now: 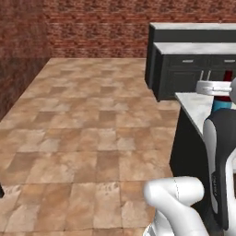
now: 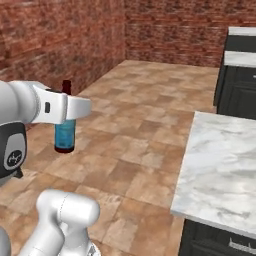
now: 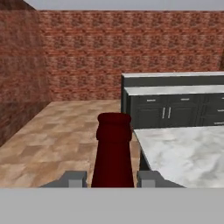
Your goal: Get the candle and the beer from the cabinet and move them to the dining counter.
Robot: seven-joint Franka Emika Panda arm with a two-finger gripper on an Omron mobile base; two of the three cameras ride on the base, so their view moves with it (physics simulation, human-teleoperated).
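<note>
Left of the marble counter [image 2: 220, 165], beer [image 2: 65, 131] hangs upright above the floor, gripper [image 3: 112, 178] jaws clamped narrow on its neck; probably carried vertical for setting down on the counter.

no readable text; the beer's [image 2: 65, 134] blue label looks blank.

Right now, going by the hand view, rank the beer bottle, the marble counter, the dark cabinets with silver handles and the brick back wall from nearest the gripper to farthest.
1. The beer: between the fingers of the gripper, dead centre.
2. The marble counter: just right of the bottle, lower.
3. The dark cabinets: behind the counter, right of centre.
4. The brick back wall: farthest, across the top.
</note>
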